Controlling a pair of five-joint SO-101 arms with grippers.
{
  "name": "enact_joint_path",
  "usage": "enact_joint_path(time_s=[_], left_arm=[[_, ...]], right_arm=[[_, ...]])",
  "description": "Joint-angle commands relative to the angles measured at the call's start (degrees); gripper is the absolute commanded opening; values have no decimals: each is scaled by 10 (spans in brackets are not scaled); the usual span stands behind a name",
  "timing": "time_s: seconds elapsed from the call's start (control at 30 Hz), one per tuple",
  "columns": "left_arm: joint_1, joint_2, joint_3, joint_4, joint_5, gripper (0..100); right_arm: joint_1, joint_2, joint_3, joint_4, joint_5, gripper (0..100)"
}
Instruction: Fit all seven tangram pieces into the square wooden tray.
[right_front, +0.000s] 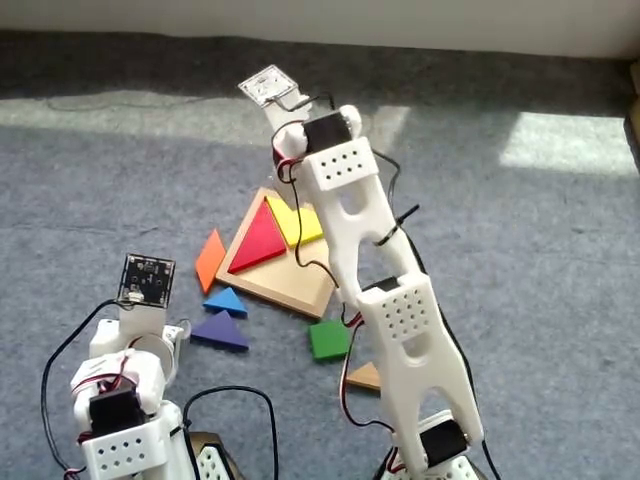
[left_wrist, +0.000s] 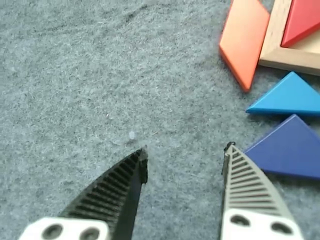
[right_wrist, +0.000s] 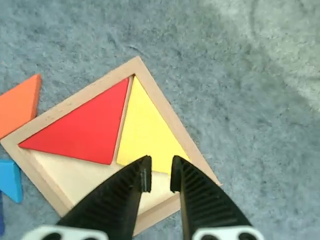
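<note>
Pictured with red triangle (right_wrist: 85, 130) and yellow triangle (right_wrist: 145, 132) seated in the tray (right_wrist: 65, 172) under the barely open, empty right end effector (right_wrist: 160, 172), left end effector (left_wrist: 185, 150) released beside the purple triangle (left_wrist: 290, 150), seemingly next.

Surface (left_wrist: 75, 75): grey cloth, rough and fuzzy. Tray (right_wrist: 70, 106): pale bare wood, smooth, matt. Red triangle (right_wrist: 85, 130) and yellow triangle (right_wrist: 145, 135): painted, smooth, faint sheen. Left tool (left_wrist: 185, 148): ribbed matt plastic.

Grey carpet (right_front: 540, 280); perhaps a wall (right_front: 420, 18) behind
</note>
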Motion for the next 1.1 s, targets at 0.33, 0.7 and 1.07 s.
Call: enact_joint_path(time_s=[0.33, 0.7, 1.07], left_arm=[[-7, -20, -6, -13, 2, 252], [-7, -20, -5, -21, 2, 253], [-23, -20, -4, -23, 2, 253]], right_arm=[[3, -502, 640, -35, -35, 108], [-99, -664, 1026, -251, -105, 311], [-164, -662, 1117, -419, -225, 312]])
